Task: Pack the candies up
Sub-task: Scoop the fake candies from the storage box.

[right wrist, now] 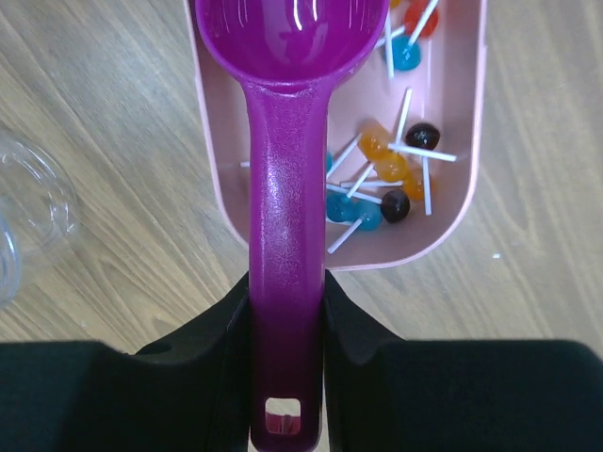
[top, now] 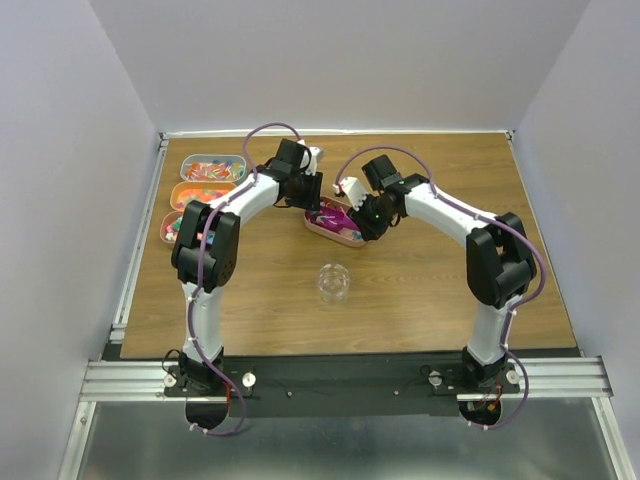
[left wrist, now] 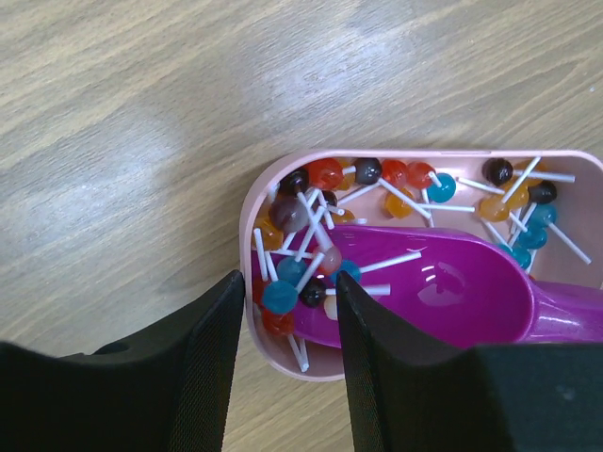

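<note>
The wooden table (top: 420, 290) fills the top view, with one left arm (top: 205, 250) and one right arm (top: 495, 260) bending in from 6 o'clock toward its middle; three side trays (top: 214, 157) of sweets are stacked at 10 o'clock, and the left arm's elbow hides part of the nearest one; one pink tray (right wrist: 460, 113) lies at the centre between the two wrists; one clear cup (top: 332, 283) stands apart from it at 6 o'clock, with nothing seen inside it.

One magenta scoop (right wrist: 287, 188) lies in the pink tray, its bowl toward 12 o'clock in the right wrist view; the right gripper (right wrist: 285, 282) is clenched on the scoop's handle, one finger pressed to each side.

In the left wrist view the left gripper (left wrist: 290, 282) has its jaws parted, the tray's corner lying in the gap; one finger is outside over the table at 7 o'clock and the other covers the tray at 5 o'clock; I cannot tell whether either touches the rim.

The candies (left wrist: 325, 175) are stick lollipops in red, orange, blue and dark shades; about thirty lie in the pink tray, too tangled for an exact count; most are heaped around the scoop's bowl, a few rest on its lip at 9 o'clock, and the bowl hides any beneath it.
</note>
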You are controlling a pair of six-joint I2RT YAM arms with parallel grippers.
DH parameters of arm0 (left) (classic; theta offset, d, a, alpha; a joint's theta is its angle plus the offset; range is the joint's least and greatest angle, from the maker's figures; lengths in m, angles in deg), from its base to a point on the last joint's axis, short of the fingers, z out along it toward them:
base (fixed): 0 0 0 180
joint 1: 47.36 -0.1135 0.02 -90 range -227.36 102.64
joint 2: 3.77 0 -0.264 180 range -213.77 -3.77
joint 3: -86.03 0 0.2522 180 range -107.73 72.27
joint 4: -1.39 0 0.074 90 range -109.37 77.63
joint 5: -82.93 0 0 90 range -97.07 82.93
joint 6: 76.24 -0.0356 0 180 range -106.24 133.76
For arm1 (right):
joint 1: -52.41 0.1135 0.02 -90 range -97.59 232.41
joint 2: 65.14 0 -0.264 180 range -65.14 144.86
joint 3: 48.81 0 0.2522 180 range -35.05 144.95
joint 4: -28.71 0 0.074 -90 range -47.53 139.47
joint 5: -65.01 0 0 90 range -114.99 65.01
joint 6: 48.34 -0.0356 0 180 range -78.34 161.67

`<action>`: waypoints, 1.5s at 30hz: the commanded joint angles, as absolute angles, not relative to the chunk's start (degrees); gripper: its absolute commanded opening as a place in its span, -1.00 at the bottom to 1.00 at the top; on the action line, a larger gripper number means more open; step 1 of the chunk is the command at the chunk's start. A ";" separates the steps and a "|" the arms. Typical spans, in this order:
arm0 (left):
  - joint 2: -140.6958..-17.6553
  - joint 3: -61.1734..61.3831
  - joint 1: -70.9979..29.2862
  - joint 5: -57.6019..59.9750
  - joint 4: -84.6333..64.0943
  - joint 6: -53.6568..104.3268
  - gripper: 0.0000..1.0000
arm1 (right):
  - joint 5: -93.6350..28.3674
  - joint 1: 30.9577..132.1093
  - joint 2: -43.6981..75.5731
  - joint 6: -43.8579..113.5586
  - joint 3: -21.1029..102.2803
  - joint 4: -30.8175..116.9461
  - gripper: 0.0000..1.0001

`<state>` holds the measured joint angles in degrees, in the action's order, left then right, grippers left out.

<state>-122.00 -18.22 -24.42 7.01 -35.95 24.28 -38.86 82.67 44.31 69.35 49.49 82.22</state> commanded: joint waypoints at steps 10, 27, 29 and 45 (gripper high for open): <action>-117.41 -16.85 -25.03 9.45 -34.08 26.23 0.01 | -42.92 83.61 41.47 66.80 40.02 71.04 -0.99; -114.07 -14.65 -26.88 10.42 -31.71 27.73 0.01 | -42.57 83.34 39.45 65.40 36.68 66.90 -0.99; -113.72 -14.39 -27.05 10.33 -31.62 27.73 0.01 | -42.48 83.17 39.10 65.22 36.24 66.47 -0.99; -110.82 -12.45 -28.11 10.06 -29.86 27.82 0.01 | -42.66 82.03 36.20 64.25 32.54 63.57 -0.99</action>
